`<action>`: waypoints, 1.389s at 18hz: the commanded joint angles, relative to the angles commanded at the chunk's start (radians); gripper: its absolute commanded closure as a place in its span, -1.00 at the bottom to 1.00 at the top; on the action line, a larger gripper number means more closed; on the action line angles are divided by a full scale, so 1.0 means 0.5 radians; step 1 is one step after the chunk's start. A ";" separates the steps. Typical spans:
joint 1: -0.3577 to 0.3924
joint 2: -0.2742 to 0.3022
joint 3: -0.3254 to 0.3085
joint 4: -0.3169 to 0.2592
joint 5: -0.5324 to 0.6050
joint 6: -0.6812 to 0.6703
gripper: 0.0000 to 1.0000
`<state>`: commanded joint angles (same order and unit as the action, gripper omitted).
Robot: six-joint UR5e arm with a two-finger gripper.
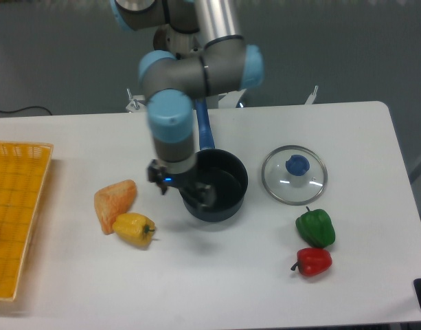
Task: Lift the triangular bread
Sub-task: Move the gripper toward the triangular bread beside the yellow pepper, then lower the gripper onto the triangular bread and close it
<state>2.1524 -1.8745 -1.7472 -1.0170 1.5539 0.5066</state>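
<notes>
Triangular bread [115, 204]: lies flat on the white tabletop [217, 289], left of centre, well apart from my pincer. Its long axis runs on a slant; the narrower end points to the near left, the broad end to the far right.
Neighbour: one yellow pepper [134, 229] sits at the bread's near-right side, touching it or very nearly so; its stem points right.
Count: one bread, one yellow pepper, one green pepper [315, 227], one red pepper [312, 261], one dark pot [215, 184] with a blue handle, one glass lid [294, 174] with a blue knob, one yellow basket [16, 218] at the left edge.
Peppers on the right: the green one is just far of the red one, both near the lid.
My pincer [180, 188]: it hangs over the left rim of the pot, fingers spread apart, holding nothing. Whether a finger touches the rim I cannot tell.
Lid: flat on the tabletop, right of the pot.
</notes>
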 joint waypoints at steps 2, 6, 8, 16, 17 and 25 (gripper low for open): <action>-0.080 -0.043 0.003 0.003 0.000 -0.141 -1.00; -0.249 -0.141 0.000 0.006 0.012 -0.194 -1.00; -0.319 -0.175 0.000 0.015 0.012 -0.225 -1.00; -0.402 -0.230 -0.022 0.018 0.015 -0.243 -1.00; -0.402 -0.242 -0.022 0.018 0.018 -0.240 -1.00; -0.408 -0.291 -0.018 0.021 0.092 -0.234 -1.00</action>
<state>1.9482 -2.0202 -1.7564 -1.0063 1.5999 0.3896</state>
